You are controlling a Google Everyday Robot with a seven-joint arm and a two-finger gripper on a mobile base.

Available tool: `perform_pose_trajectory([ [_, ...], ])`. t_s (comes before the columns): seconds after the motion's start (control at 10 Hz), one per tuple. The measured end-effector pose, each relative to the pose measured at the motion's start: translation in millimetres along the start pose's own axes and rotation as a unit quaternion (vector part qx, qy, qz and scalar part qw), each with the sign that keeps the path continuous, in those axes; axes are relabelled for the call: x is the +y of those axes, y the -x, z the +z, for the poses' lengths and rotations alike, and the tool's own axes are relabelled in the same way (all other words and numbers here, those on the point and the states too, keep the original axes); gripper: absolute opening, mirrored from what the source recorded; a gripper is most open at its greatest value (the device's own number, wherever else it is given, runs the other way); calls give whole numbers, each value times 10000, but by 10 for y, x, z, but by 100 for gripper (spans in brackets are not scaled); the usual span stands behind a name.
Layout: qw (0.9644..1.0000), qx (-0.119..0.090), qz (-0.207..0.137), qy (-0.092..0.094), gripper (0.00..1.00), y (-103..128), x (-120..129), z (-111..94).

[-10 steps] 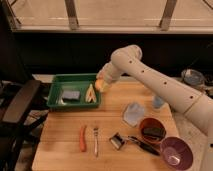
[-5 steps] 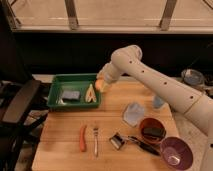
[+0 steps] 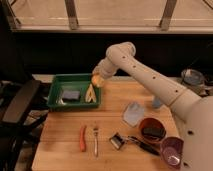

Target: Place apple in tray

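The fingers at the tip of my gripper (image 3: 97, 79) are yellow-orange. The gripper is shut, with no apple between its fingers, just above the right rim of the green tray (image 3: 75, 76). The tray stands at the back left of the wooden table. Inside it lie a grey-blue block (image 3: 70, 94) and a yellow banana-like piece (image 3: 90, 93). My white arm reaches in from the right, over the table.
An orange carrot (image 3: 83, 137), a fork (image 3: 95, 141) and a peeler (image 3: 118, 141) lie at the front. A pale blue pouch (image 3: 134, 113), a brown bowl (image 3: 151, 129) and a purple bowl (image 3: 172, 150) are at the right. A black chair (image 3: 20, 105) stands to the left.
My gripper has moved slightly left and down, closer to the tray's right rim. Nothing else has moved.
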State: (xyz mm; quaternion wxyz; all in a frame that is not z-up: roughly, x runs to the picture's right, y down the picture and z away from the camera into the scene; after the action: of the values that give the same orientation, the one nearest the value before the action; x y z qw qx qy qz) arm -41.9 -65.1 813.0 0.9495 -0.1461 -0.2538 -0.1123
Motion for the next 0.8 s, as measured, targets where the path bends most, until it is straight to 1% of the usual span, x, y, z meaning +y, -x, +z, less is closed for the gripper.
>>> perform_pose_trajectory([
  [0.2, 9999, -91, -135, -21, 0, 40, -249, 289],
  [0.4, 9996, -121, -219, -91, 0, 102, -380, 528],
  [0.6, 9992, -171, -352, -48, 1, 229, -493, 825],
  [0.7, 9990, -197, -391, -13, 4, 275, -535, 927],
  [0.8, 9989, -220, -414, 34, 15, 291, -584, 1039],
])
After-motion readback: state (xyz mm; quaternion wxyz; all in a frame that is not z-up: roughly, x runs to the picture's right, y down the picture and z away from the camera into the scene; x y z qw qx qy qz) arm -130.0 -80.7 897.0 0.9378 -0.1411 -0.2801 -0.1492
